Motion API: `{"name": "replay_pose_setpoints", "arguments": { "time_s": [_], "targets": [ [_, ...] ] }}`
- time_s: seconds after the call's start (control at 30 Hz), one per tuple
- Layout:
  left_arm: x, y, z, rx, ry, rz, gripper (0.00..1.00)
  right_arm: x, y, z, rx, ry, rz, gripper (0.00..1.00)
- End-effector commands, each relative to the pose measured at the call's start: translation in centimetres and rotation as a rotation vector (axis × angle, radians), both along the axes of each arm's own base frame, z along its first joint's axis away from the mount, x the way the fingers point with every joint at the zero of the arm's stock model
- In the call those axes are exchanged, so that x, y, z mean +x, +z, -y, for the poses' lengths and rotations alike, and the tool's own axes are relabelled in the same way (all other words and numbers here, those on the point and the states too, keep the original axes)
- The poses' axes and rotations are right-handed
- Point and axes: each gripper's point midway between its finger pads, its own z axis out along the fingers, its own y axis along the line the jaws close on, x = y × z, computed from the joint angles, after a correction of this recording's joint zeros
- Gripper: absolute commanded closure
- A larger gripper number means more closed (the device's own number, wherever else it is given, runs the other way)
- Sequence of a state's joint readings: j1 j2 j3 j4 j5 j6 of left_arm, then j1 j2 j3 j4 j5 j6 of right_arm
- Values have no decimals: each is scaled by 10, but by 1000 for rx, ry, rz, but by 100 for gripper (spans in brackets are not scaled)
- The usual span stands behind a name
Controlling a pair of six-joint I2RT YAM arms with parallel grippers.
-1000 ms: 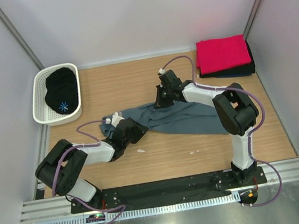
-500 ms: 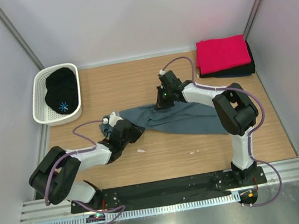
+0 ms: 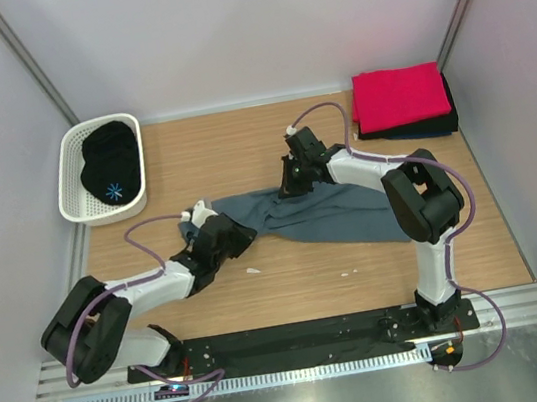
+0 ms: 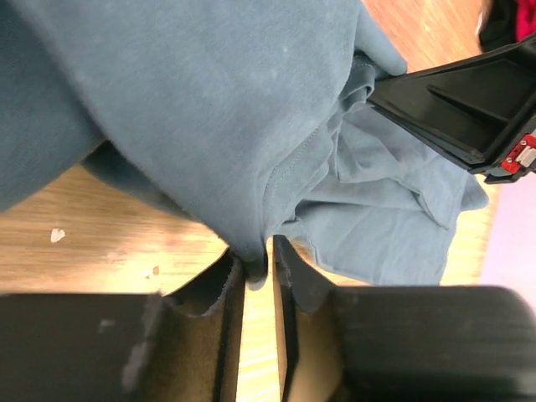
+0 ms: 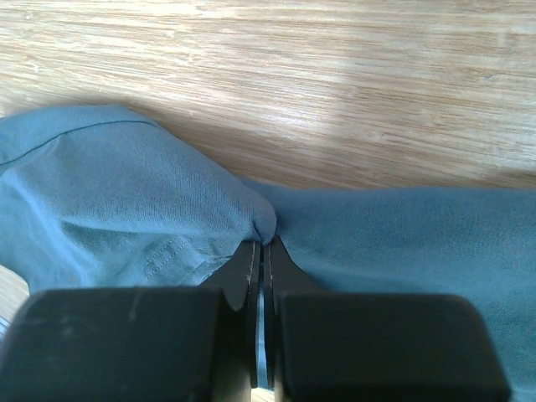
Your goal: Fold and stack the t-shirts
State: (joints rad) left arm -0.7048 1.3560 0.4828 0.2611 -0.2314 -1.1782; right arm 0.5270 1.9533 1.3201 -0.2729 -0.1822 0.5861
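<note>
On worktop [image 3: 222, 157], limp light blue-grey t-shirt [image 3: 323, 215]; left gripper [image 4: 258, 251] clamps its 7 o'clock edge, right gripper [image 5: 263, 247] its 12 o'clock edge; grasp hems.

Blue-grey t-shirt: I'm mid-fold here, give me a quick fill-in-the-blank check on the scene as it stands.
1. The blue-grey t-shirt is pinched by the left gripper and by the right gripper, so ____ arms hold it.
2. The top layer of the folded stack in the far right corner is coloured ____.
3. The white basket at far left holds a ____ garment.

Missing words: both; red; black.
</note>
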Motion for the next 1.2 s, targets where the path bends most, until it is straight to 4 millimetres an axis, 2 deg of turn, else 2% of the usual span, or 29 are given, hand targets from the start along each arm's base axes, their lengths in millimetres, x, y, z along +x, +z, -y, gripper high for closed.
{"name": "replay_pose_setpoints", "arguments": {
  "time_s": [0.0, 0.17, 0.3, 0.4, 0.47, 0.53, 0.57, 0.63, 0.7, 0.77, 0.8, 0.83, 0.9, 0.93, 0.97, 1.0, 1.13, 1.17],
  "targets": [
    [-3, 0, -4, -43, 29, 15, 84, 2, 6, 0, 9, 11, 18, 99],
    [2, 0, -1, -27, 19, 31, 99, -2, 1, 0, 11, 15, 5, 99],
    [6, 6, 2, -22, 12, 45, 100, -1, 8, 1, 5, 16, 20, 99],
    [8, 21, 5, -39, -1, 70, 100, -2, 17, 3, 8, 22, 32, 99],
    [10, 42, 4, -41, 1, 98, 100, -3, 26, 2, 19, 28, 41, 99],
    [11, 56, 1, -12, -5, 119, 100, -2, 43, 0, 40, 33, 71, 99],
    [13, 76, -3, 1, 6, 140, 100, -2, 51, 0, 51, 38, 81, 99],
    [15, 96, -9, 39, -3, 173, 100, -3, 69, -3, 74, 43, 108, 99],
    [18, 125, -19, 51, 10, 203, 100, -3, 83, -6, 98, 55, 125, 99],
    [18, 134, -32, 82, 17, 202, 100, -5, 100, -7, 123, 61, 149, 99],
    [19, 157, -34, 64, 20, 239, 100, -8, 106, -8, 137, 70, 152, 99],
    [17, 158, -39, 86, 16, 235, 100, -9, 113, -9, 149, 73, 158, 99],
    [16, 180, -46, 81, 27, 275, 100, -16, 131, -10, 179, 86, 176, 99],
    [14, 182, -51, 101, 34, 273, 100, -19, 139, -9, 190, 92, 184, 99],
    [15, 186, -58, 120, 41, 282, 100, -25, 154, -8, 207, 99, 204, 99],
    [15, 195, -62, 124, 49, 292, 100, -29, 161, -8, 217, 118, 212, 99],
    [5, 209, -87, 134, 74, 288, 100, -50, 203, -6, 277, 167, 245, 99],
    [-1, 220, -91, 116, 79, 312, 100, -55, 209, -6, 289, 176, 243, 99]
  ]
}}
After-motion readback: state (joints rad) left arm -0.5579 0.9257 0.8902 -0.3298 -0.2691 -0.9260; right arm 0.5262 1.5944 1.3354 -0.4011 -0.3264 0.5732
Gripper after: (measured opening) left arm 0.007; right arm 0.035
